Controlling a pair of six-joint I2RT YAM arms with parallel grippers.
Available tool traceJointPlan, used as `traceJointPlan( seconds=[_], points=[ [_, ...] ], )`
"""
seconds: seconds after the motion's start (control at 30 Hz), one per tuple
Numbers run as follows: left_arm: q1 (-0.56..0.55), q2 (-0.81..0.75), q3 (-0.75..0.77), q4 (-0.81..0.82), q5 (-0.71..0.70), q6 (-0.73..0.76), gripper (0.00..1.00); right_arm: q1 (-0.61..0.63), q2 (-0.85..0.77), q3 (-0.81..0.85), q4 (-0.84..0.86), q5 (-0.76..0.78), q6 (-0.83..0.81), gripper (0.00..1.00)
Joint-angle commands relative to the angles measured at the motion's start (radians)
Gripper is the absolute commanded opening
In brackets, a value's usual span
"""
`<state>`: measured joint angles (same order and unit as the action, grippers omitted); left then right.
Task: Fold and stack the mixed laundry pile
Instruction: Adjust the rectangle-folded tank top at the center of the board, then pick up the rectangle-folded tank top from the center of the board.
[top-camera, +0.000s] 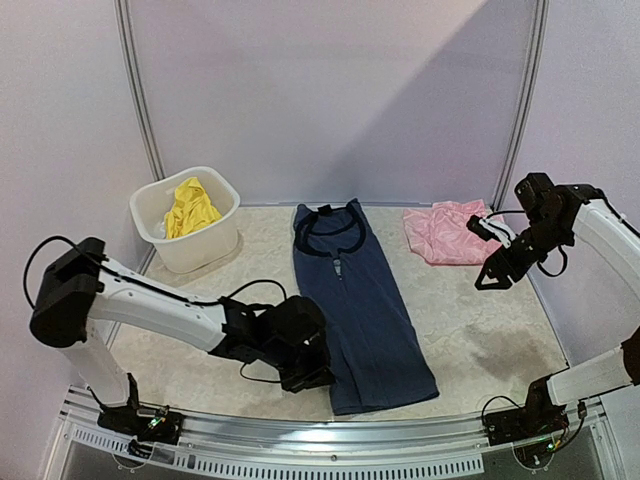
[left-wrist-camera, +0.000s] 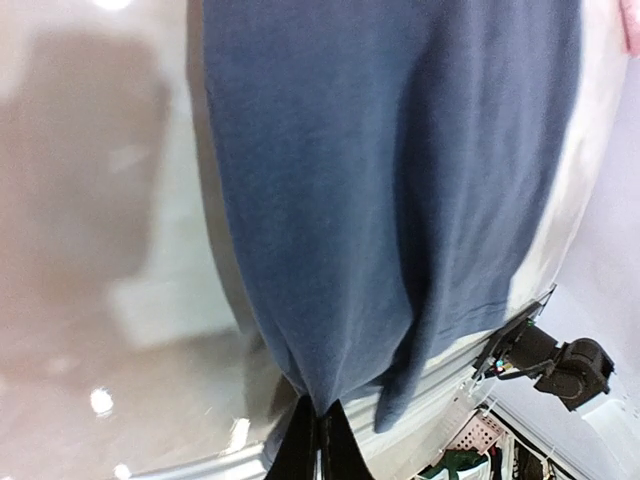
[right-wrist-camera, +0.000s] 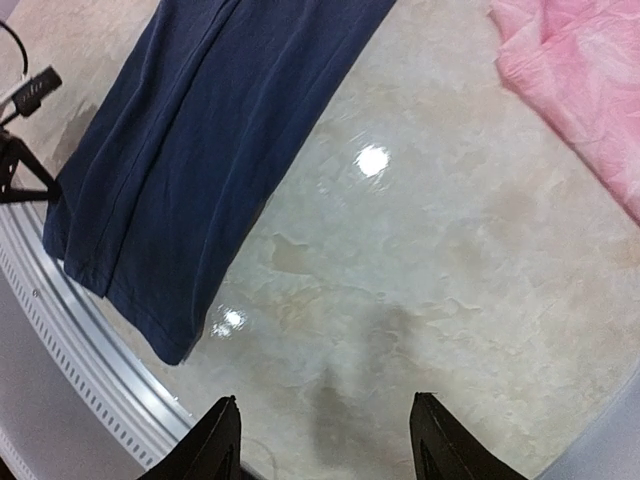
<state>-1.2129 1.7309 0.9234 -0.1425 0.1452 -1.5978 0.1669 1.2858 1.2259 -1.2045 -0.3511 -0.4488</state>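
**A:** Where did the laundry lie at that moment?

**B:** Scattered. The top (top-camera: 355, 300) lay flat mid-table, neck at twelve and hem at six, and it looked doubled lengthways. The pink piece (top-camera: 445, 232) sat crumpled at two o'clock on the table (top-camera: 480, 330), well apart from it. The yellow piece (top-camera: 190, 210) was heaped in the tub (top-camera: 215, 248) at ten.

**A:** And the claws?

**B:** The left claw (left-wrist-camera: 320, 420) was low at the top's seven o'clock corner, fingers closed together right on the hem. The wrist view showed cloth drawn to a point at the tips, so I judged it a pinch on the top. The right claw (right-wrist-camera: 325, 440) hung spread wide over bare table at three o'clock, near the pink piece, holding nothing.

**A:** How would that top handle?

**B:** Light and limp, I'd say, with no stiffness. One pinched corner would trail the rest and skew the fold. It would probably drag rather than slide on that surface. It was best taken by both hem corners, the second at five o'clock, then carried toward the neck.

**A:** The pink one?

**B:** It looked thinner and wrinkled, so likely to bunch. It would want an edge grip and flattening first.

**A:** Progress?

**B:** Early, by my reckoning. One garment was part folded and nothing was stacked.
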Motion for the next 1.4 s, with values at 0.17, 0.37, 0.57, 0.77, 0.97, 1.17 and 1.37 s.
traceJointPlan(
  seconds=[0.17,0.37,0.57,0.77,0.97,1.17,1.37],
  points=[
    [0.093,-0.218,-0.076,-0.268,-0.084,0.19,0.15,0.07,-0.069,-0.082,-0.047,-0.105,-0.166,0.58],
    [0.089,-0.243,-0.032,-0.391,-0.083,0.313,0.38,0.072,-0.059,-0.111,-0.069,-0.102,-0.25,0.63],
    [0.087,-0.341,0.11,-0.687,-0.438,0.673,0.38,0.099,-0.059,-0.147,-0.071,-0.144,-0.342,0.67],
    [0.07,-0.424,-0.111,-0.484,-0.29,0.442,0.37,0.217,-0.016,-0.201,0.022,-0.098,-0.29,0.58],
    [0.039,-0.337,-0.25,-0.163,-0.17,0.235,0.37,0.358,-0.013,-0.303,0.24,-0.076,-0.217,0.53],
    [0.004,-0.186,-0.201,-0.066,-0.076,0.12,0.41,0.424,0.187,-0.198,0.149,-0.127,-0.098,0.55],
    [-0.014,-0.092,-0.191,-0.034,0.002,0.022,0.41,0.427,0.366,-0.067,0.064,-0.25,0.093,0.61]
  ],
)
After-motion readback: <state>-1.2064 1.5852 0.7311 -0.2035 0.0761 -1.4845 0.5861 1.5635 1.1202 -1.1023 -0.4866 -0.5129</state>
